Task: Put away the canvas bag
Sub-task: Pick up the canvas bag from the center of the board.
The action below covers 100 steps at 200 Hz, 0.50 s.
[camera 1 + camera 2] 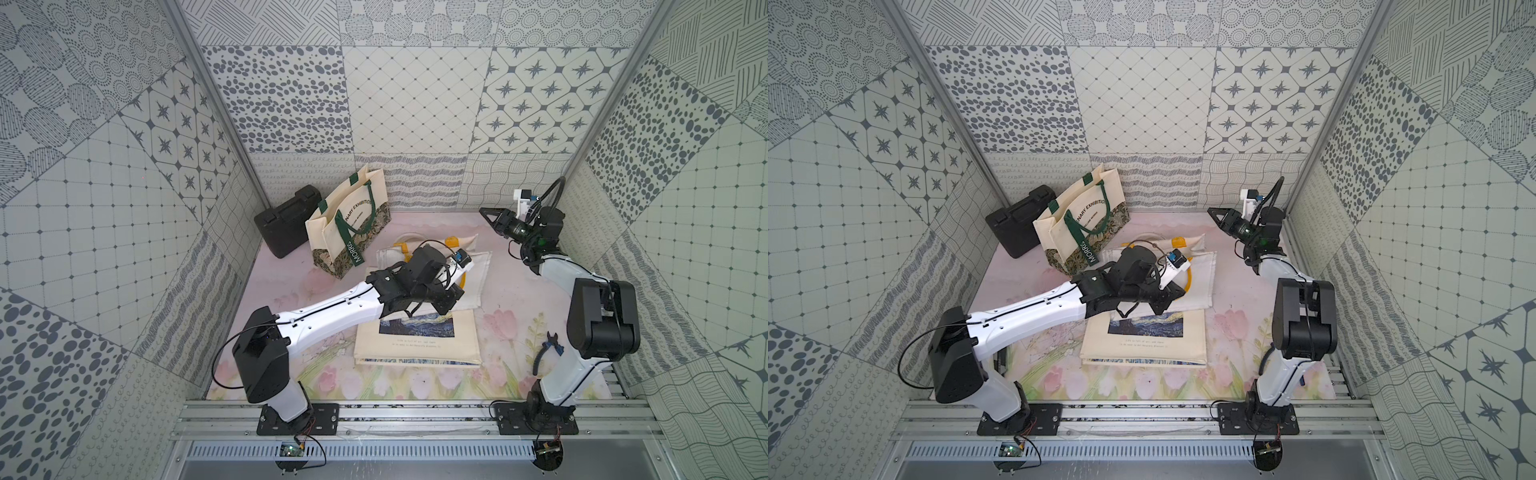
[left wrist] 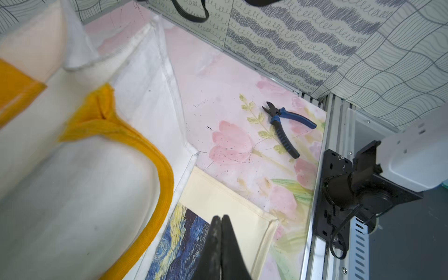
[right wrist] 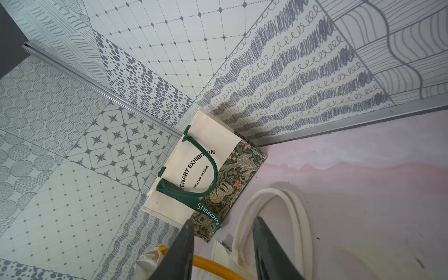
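Left hand point(image 2: 221, 217) is pressed together with nothing visibly pinched, right over the printed canvas bag point(image 2: 230, 194) lying flat beneath it. Right hand point(image 3: 224, 219) is spread and empty. A lift could come up empty, or snag the yellow-handled bag point(image 2: 72, 194) alongside.

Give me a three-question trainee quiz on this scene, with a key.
1. True or false: the left gripper is shut.
2. What colour are the handles of the upright Morris tote? A yellow, B green, C black.
3. Short answer: which tool lies on the floral mat?

Key: 1 true. 2 B. 3 the blue-handled cutters.
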Available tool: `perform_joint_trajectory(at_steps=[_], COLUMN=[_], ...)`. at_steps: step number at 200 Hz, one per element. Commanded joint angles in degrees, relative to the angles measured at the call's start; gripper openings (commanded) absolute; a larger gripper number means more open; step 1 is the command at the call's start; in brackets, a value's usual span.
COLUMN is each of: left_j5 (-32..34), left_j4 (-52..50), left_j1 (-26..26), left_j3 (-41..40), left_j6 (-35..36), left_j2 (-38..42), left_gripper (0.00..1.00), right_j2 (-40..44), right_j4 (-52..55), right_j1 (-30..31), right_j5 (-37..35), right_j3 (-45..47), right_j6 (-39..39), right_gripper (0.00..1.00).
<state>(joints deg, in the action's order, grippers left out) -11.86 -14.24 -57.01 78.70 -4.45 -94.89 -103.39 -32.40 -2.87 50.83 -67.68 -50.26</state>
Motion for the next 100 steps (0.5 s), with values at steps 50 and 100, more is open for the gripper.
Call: perform_joint_trajectory(at_steps=[50, 100], left_j5=[14.1, 14.2], left_j4=[1.9, 1.5], left_j1=[4.0, 9.2], left_j3=[5.6, 2.5], left_j6=[-3.2, -1.6], left_j2=[-9.6, -6.1], left_gripper=[0.01, 0.01], right_j2=[-0.5, 7.9], right_j4=[-0.2, -1.0], right_j1=[2.9, 4.0], right_j5=[8.9, 9.7], right_j3=[2.8, 11.6], right_j6=[-4.4, -5.1], right_gripper=[0.18, 0.18])
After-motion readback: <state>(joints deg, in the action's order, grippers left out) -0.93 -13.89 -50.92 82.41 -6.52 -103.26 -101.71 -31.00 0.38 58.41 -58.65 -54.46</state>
